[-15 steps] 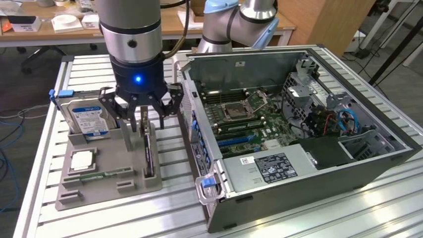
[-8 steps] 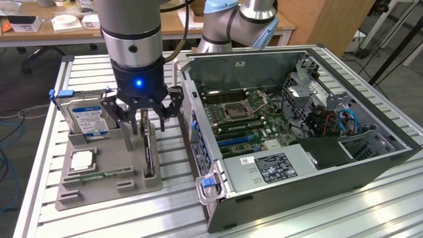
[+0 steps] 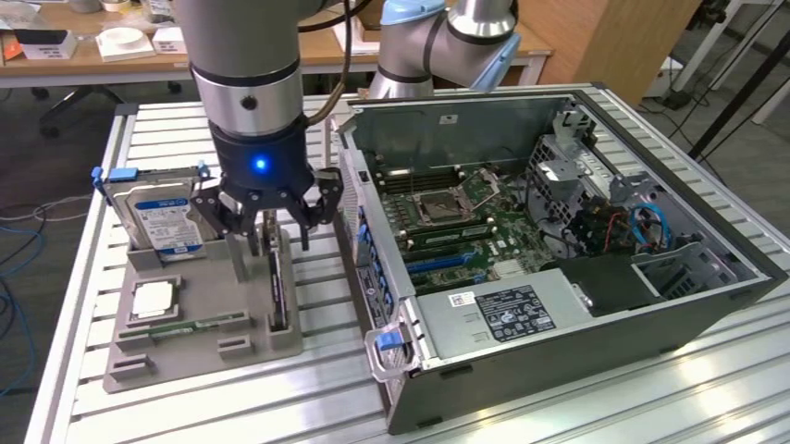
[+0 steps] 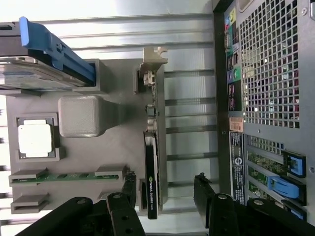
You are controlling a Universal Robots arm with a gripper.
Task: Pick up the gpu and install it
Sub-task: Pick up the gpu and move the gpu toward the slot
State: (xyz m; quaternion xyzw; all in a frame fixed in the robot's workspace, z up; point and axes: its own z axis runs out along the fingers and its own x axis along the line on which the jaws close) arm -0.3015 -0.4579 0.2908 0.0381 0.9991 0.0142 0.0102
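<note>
Gripper [image 3: 269,220]: one, on the single arm, jaws spread wide and holding nothing. It hangs directly over the grey parts holder [image 3: 235,319], at the end nearer the memory stick. In the wrist view the gripper [image 4: 165,191] has one dark finger [image 4: 129,187] on each side of the card's line, and neither appears to touch it.

The gpu [image 3: 279,289]: one, standing on edge in a slot along the side of the holder that faces the computer case. The wrist view shows the gpu [image 4: 151,169] as a thin dark board with its silver bracket at the end away from the fingers.

Other items in the holder, one of each:
- a hard drive [image 3: 161,220] with a blue-white label, upright in its slot
- a processor chip [image 3: 152,298], lying flat
- a green memory stick [image 3: 185,326], lying in its groove

Computer case [image 3: 642,310]: one, lying open just beside the holder on the exterior view's right, motherboard [image 3: 457,213] exposed. Both rest on a slatted metal table [image 3: 321,407].
</note>
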